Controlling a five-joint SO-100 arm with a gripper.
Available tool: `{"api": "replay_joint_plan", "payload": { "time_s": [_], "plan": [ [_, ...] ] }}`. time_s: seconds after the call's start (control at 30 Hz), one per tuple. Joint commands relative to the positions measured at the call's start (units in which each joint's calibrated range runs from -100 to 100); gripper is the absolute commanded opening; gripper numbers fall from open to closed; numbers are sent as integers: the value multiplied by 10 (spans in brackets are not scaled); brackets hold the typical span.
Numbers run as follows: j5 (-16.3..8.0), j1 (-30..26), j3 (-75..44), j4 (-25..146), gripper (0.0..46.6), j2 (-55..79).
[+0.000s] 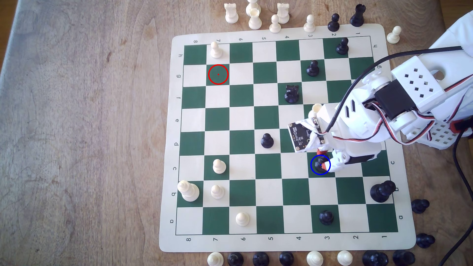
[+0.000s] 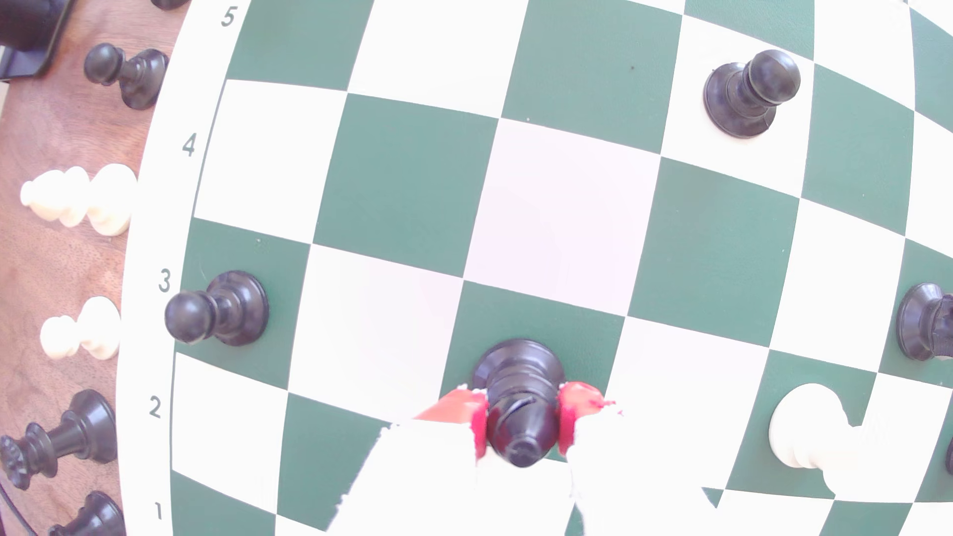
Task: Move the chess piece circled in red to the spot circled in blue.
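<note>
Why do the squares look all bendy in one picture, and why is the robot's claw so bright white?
Wrist view: a wide lens curves the green-and-white chessboard, and glare washes out the white gripper shut on the glossy black bishop-like piece. Exterior view: the lines stay straight, the light is even.

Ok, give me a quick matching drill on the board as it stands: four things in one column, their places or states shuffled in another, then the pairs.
Things:
1. black bishop
2. red ring
3. black knight
4. pincer

Places or states:
A. around a bare green square, no piece on it
B. standing on the blue-ringed green square
C. shut on the bishop's upper body
D. on a green square, nearer the exterior view's top than the pincer

Pairs: 1-B, 2-A, 3-D, 4-C
</note>
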Motion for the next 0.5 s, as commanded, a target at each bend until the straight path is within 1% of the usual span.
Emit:
{"api": "replay_joint_plan", "payload": {
  "time_s": [0.0,0.1,0.13,0.23,0.3,0.47],
  "plan": [
    [2,7,-7,4,25,2],
    [3,8,-7,4,32,2],
    [3,8,-7,3,59,4],
    [3,8,-7,3,101,6],
    [3,8,-7,2,139,6],
    [4,8,-7,1,166,-2]
  ]
}}
